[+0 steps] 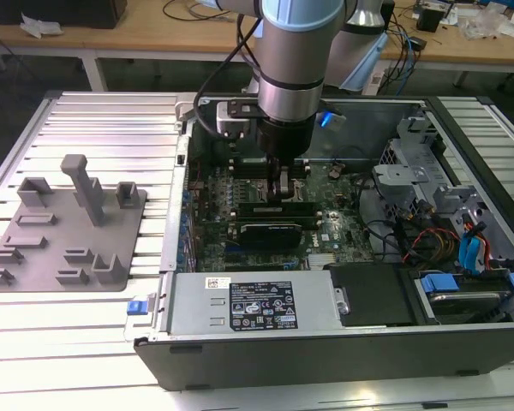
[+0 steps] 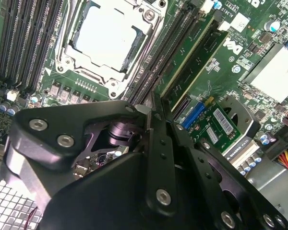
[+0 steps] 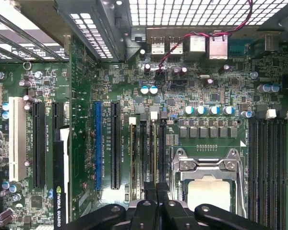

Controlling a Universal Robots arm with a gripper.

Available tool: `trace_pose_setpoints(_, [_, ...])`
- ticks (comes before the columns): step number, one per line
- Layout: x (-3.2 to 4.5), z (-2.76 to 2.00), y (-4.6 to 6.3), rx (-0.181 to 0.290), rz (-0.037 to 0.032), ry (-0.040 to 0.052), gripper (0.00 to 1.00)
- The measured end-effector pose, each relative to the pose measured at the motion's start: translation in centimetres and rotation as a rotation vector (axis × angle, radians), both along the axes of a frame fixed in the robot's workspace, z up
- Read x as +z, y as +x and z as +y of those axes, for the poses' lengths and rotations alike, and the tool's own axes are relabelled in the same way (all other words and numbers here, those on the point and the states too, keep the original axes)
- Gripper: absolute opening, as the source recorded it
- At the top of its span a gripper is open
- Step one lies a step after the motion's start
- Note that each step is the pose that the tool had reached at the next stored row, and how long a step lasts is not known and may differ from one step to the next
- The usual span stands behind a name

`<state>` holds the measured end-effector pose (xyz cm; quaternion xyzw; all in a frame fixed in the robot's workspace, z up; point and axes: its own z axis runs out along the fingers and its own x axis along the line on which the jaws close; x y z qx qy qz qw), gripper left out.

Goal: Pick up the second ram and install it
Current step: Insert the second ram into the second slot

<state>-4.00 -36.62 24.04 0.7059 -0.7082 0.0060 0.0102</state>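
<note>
The gripper (image 2: pixel 152 109) was low over the motherboard (image 2: pixel 240 67), its fingers drawn narrow together at the middle of the ram (image 2: pixel 191 61). The ram seemed already to stand in its slot beside the socket (image 2: pixel 105 40). We could not tell whether it was fully latched.

Silver-grey arm (image 1: pixel 289 68) with a pale blue joint cap (image 1: pixel 304 10); black end effector (image 2: pixel 151 112) studded with silver screws (image 2: pixel 163 196).

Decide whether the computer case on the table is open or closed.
Open. No side panel covers the computer case, and its motherboard lies exposed inside in the exterior view.
</note>
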Motion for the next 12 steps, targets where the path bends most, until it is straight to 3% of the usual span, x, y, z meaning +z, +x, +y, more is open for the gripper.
trace_pose_setpoints(12, [-0.16,0.01,-0.08,0.000,0.0000,0.0003,0.09])
